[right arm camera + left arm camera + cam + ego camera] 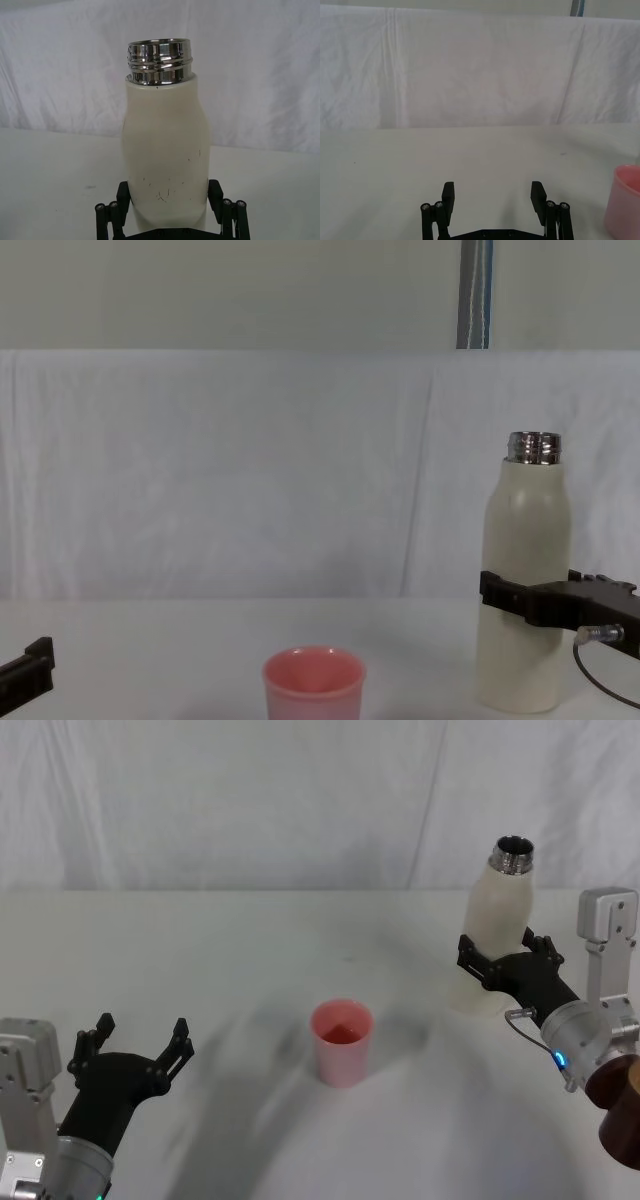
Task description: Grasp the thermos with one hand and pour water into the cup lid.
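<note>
The thermos (pixel 503 920) is a tall cream-white bottle with an open steel neck, standing upright on the right side of the table. My right gripper (pixel 503 952) is open around its lower body, one black finger on each side, as the right wrist view shows around the thermos (pixel 165 150). In the chest view the thermos (pixel 525 540) rests on the table with the right gripper (pixel 530 602) across it. The pink cup lid (pixel 341 1042) stands upright at the table's centre, left of the thermos. My left gripper (pixel 140 1038) hangs open at the near left, away from both.
A white cloth covers the table (pixel 200 950) and a white curtain hangs behind it. A brown rounded object (pixel 620 1105) sits at the right edge beside my right arm. The cup lid (pixel 625 200) shows off to one side of the left gripper (pixel 493 192).
</note>
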Tool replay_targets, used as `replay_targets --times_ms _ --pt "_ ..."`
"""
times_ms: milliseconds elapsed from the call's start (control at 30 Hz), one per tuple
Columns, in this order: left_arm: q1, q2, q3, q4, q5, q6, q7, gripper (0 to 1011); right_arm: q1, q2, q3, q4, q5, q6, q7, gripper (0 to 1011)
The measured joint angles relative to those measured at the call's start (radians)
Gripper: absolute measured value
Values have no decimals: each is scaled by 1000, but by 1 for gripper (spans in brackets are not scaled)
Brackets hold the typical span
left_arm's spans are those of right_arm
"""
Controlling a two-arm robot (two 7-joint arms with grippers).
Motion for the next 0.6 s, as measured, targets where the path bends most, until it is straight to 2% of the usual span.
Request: replay_targets --times_ms 600 --pt "0 0 0 0 0 0 0 1001 36 -14 -1 55 -4 -34 3 1000"
